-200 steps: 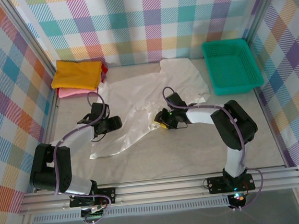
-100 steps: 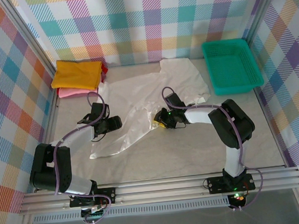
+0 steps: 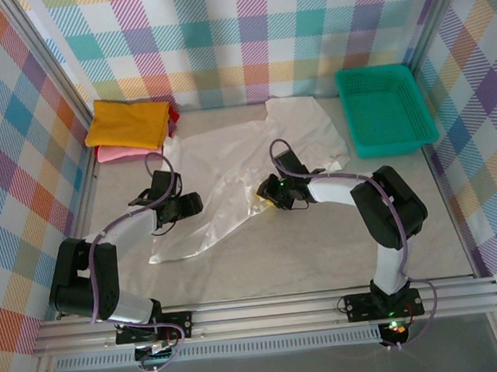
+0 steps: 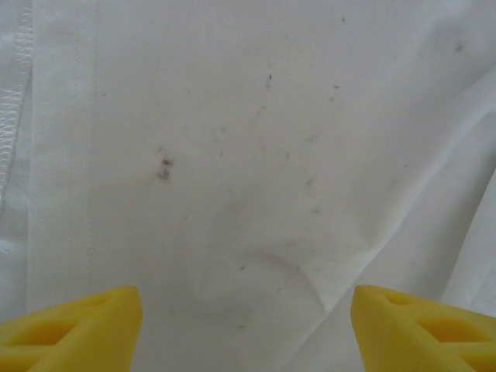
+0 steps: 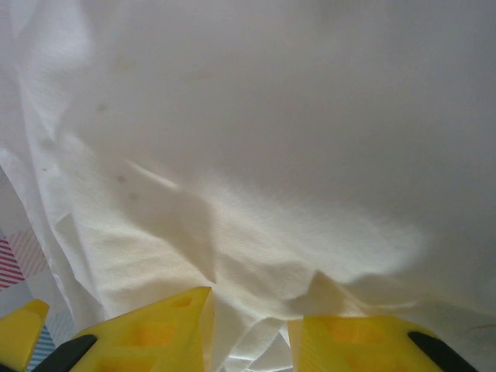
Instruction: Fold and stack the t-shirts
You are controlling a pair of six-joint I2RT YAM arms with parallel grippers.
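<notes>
1. At the far left corner of the table (image 3: 324, 249), folded t-shirts lie in a stack. The mustard-yellow t-shirt (image 3: 130, 122) is on top, the pink t-shirt (image 3: 113, 152) shows under its near edge, and a sliver of the red t-shirt (image 3: 173, 114) shows at its right side
2. The left gripper (image 3: 191, 206) reaches in from the near left and sits low over the left part of the white t-shirt (image 3: 229, 157). On the left wrist camera, its yellow fingers (image 4: 77, 329) stand wide apart with flat cloth between them, gripping nothing. A stitched hem runs down the left edge of that view and a few dark specks (image 4: 164, 167) mark the cloth
3. The white t-shirt lies unfolded and rumpled across the middle of the table. It runs from a near-left corner beside the left arm up to the far right, and its far-left edge lies just beside the stack
4. The right gripper (image 3: 265, 203) meets the shirt near its middle. On the right wrist camera, its yellow fingers (image 5: 155, 329) are drawn close on a bunched fold of white cloth (image 5: 256, 232), which rises above them
5. The green basket (image 3: 385, 109) stands at the far right, apart from the shirt, against the checked walls (image 3: 244, 30)
</notes>
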